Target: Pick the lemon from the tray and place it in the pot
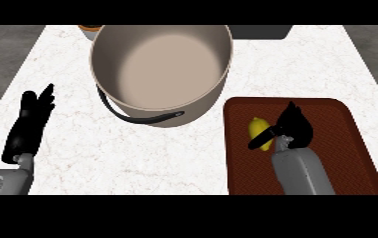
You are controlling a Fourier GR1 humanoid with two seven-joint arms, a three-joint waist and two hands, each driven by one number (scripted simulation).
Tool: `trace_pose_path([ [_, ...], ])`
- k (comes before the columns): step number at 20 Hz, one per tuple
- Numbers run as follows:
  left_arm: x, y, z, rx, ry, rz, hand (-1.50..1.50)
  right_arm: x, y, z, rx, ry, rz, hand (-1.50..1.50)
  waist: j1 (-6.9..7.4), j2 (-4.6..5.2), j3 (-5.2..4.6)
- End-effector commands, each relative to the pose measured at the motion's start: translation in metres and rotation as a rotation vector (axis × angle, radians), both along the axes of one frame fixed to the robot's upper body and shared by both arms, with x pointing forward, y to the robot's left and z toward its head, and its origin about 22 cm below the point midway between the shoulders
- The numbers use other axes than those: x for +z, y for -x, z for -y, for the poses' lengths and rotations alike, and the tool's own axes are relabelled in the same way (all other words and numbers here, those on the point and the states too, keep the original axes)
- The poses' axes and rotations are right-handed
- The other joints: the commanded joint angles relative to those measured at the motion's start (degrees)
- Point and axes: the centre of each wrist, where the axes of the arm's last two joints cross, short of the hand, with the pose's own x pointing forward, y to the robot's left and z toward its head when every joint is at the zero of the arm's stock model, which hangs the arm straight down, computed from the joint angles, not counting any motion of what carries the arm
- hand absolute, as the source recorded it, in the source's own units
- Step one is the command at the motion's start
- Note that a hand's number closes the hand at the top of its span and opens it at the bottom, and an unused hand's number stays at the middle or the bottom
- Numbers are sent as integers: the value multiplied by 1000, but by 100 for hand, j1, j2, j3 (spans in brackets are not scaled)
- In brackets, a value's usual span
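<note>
**Lemon on the tray, right hand alongside it**

The lemon [256, 127] is probably light and firm — a waxy, rounded rind that could roll or slip out of a shallow pinch, though it is not fragile. The best hold looks to be across its short middle, thumb on one flank and fingers on the other.

It lies on the brown tray [339, 147], towards the tray's left side. The right hand [294, 124] sits just to its right, fingers pointing up the tray and relaxed, the thumb angled down-left across the lemon's lower half (whether it touches is hard to tell). Nothing is gripped yet.

The pot [221, 89] stands up-left, just beside the tray. The left hand [29, 124] rests open near the left edge.
</note>
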Motion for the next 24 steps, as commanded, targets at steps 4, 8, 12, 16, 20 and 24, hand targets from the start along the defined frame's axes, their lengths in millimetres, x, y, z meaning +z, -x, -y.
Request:
trace_pose_path([
  [4,12,3,-4,4,-12,-9,0,-10,-3,-1,-87,-11,-25,-150,1,4,4],
  [8,-5,12,13,-4,-5,-2,0,-21,-11,12,-99,-10,-32,-150,11,8,4],
  [12,5,18,-1,-12,-3,-18,0,-21,3,6,-33,35,20,150,6,-1,3],
  [16,-1,5,-5,3,-10,-4,0,-18,-15,6,-12,132,50,150,8,11,2],
  [20,1,10,15,-16,3,-11,0,-1,-9,10,20,210,41,150,-5,-1,3],
  [24,18,-10,13,-5,-11,5,0,-7,-13,-4,26,262,103,150,-11,9,3],
])
